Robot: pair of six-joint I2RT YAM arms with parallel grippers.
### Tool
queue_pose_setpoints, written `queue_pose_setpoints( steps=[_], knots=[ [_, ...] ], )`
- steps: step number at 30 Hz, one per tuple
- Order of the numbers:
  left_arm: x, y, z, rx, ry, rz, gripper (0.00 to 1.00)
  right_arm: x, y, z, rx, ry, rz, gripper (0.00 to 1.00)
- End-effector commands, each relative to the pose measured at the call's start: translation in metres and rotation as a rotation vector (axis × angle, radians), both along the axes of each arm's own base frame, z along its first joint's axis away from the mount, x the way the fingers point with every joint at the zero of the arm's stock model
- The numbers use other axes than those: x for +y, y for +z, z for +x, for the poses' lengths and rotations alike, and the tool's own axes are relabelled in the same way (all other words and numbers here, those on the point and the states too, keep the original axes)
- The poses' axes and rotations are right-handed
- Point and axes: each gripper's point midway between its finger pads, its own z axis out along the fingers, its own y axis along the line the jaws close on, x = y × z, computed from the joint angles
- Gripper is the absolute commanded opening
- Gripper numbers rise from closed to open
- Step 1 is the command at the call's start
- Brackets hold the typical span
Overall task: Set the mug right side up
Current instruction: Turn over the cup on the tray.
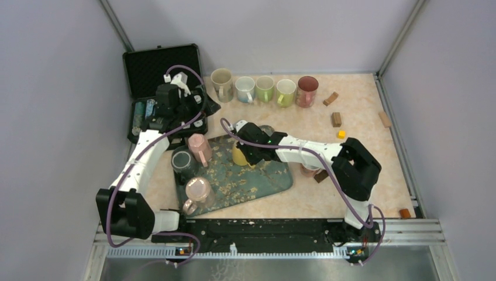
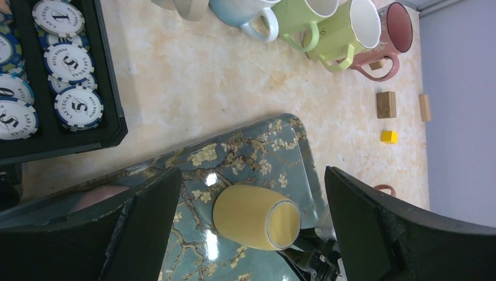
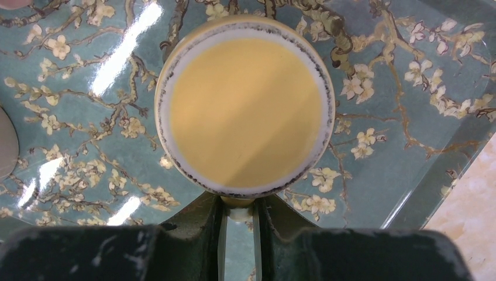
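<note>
right gripper (image 3: 238,218), fingers pinched nearly together on the handle of the yellow mug (image 3: 244,105); mug stands upside down, base uppermost, near the far edge of the blossom-patterned tray (image 3: 70,117). left gripper (image 2: 251,175), jaws spread wide, holding nothing, above the tray, near the poker chip case (image 2: 109,70).

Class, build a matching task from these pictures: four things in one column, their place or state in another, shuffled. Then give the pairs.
1 yellow mug
2 poker chips
3 yellow cube
4 right pincer

A in the black case
B upside down on the tray
C shut on a handle
D on the bare table

Pairs: 1-B, 2-A, 3-D, 4-C
</note>
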Motion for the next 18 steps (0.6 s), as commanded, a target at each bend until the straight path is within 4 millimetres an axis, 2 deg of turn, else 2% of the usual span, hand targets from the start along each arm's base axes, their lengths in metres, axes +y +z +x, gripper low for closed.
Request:
queue_pose_setpoints(
  steps=[1,10,18],
  knots=[
    [-0.006,0.014,-0.001,-0.060,-0.033,-0.036,0.98,0.019,0.026,0.008,-0.053,-0.019,0.080,0.00],
    [-0.017,0.011,-0.009,-0.054,-0.081,-0.096,0.99,0.024,0.071,0.014,-0.075,-0.067,0.221,0.00],
    [-0.025,0.015,-0.011,-0.055,-0.109,-0.148,0.98,0.016,0.101,0.028,-0.055,-0.139,0.360,0.00]
  ],
)
